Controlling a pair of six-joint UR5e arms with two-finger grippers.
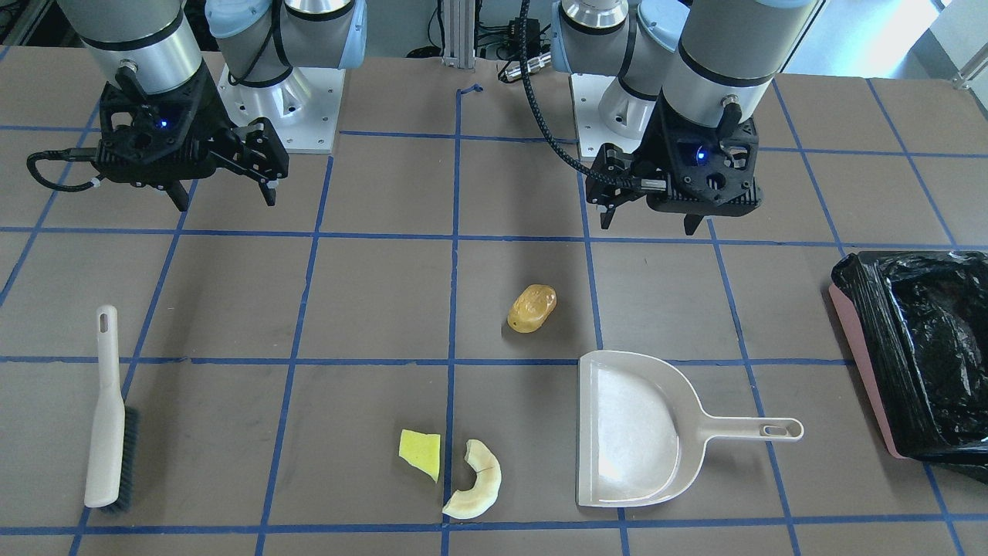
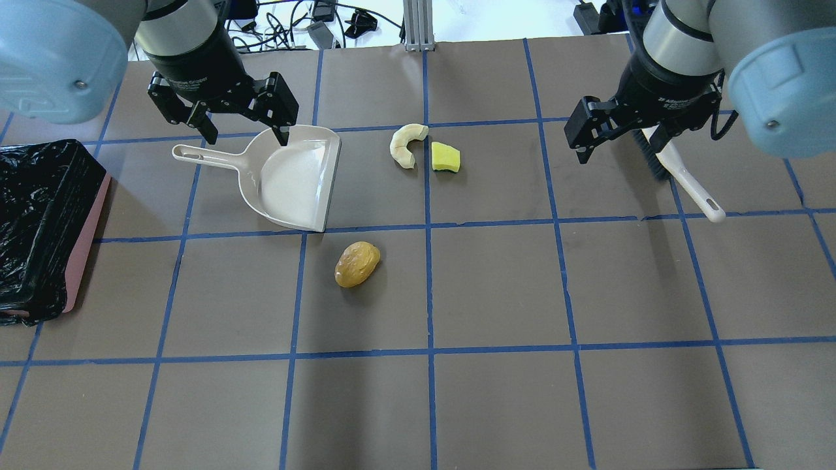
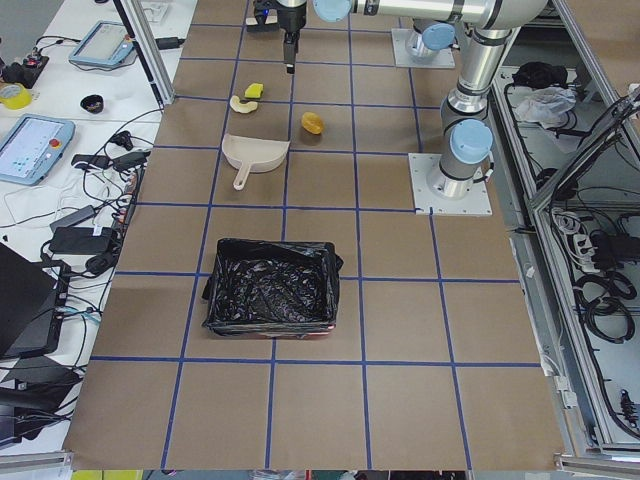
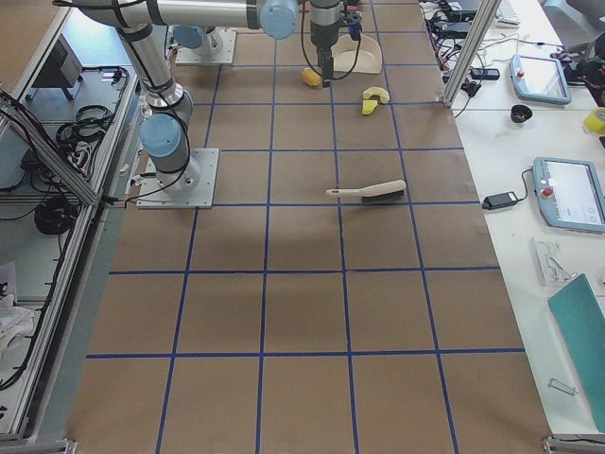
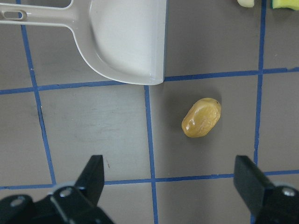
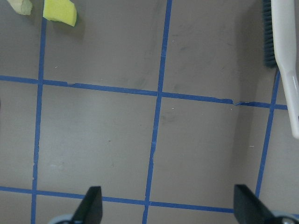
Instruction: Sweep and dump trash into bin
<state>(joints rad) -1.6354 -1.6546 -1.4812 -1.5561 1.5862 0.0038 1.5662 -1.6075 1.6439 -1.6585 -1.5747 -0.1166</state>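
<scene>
The trash lies on the brown table: an amber lump, a yellow wedge and a cream crescent beside the wedge. The pink bin, lined with a black bag, stands at the table's left end. My left gripper is open and empty, hovering above the table near the beige dustpan. My right gripper is open and empty, hovering near the brush.
The dustpan lies flat with its open mouth towards the trash and its handle towards the bin. The brush lies flat on the table on my right side. Blue tape lines grid the table. The arm bases stand at the table's edge on the robot's side.
</scene>
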